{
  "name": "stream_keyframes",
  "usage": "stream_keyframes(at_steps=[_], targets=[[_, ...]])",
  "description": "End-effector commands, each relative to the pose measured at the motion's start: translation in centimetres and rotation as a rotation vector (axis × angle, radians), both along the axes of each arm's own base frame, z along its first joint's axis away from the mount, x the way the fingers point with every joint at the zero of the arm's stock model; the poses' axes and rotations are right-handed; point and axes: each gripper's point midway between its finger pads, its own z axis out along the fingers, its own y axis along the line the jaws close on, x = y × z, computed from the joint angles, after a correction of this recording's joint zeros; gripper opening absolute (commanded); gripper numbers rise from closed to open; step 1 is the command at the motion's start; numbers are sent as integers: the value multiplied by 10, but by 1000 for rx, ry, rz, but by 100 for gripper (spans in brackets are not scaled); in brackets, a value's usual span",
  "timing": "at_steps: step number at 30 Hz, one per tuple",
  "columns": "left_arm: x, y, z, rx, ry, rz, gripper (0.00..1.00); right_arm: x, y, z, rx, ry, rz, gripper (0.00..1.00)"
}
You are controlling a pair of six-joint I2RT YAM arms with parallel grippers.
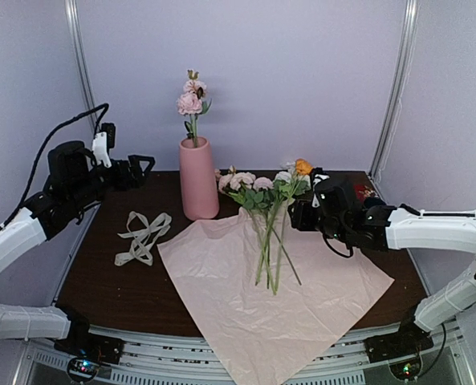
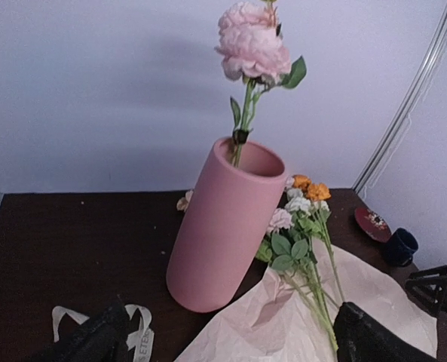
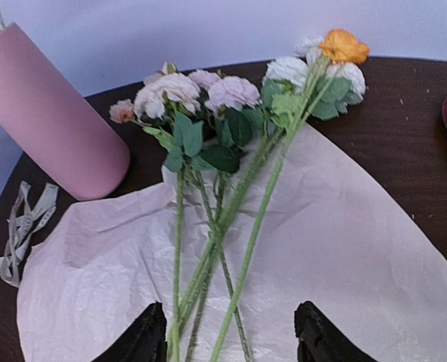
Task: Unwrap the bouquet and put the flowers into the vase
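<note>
The bouquet lies unwrapped: its pink paper (image 1: 278, 313) is spread flat on the dark table, and several flowers (image 1: 266, 210) (image 3: 231, 128) lie on it with their blooms toward the back. The pink vase (image 1: 199, 178) (image 2: 221, 226) stands upright just left of them and holds one pink flower (image 1: 191, 100) (image 2: 252, 41). My left gripper (image 1: 147, 166) (image 2: 231, 348) hangs open in the air left of the vase, holding nothing. My right gripper (image 1: 295, 215) (image 3: 232, 333) is well above the paper, its fingers apart, just to the right of the green stems (image 3: 208, 264).
The cream ribbon (image 1: 144, 237) (image 3: 19, 234) lies loose on the table left of the paper. A small dark blue cup (image 2: 400, 246) and a red dish (image 2: 372, 224) sit at the back right. Pale walls close in the back and both sides.
</note>
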Motion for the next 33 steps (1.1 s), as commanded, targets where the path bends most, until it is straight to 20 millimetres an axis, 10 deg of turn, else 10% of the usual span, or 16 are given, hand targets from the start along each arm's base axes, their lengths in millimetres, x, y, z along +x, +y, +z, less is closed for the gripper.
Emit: stream_keyframes(at_steps=[1,15,33], targets=[[-6,7,-36,84,38,17,98,3,-7,-63,49,186,42,57],[16,-26,-91,190,95,-124,98,68,20,-98,226,263,-38,51],[16,-20,-83,216,78,-98,98,87,26,-151,232,384,-79,22]])
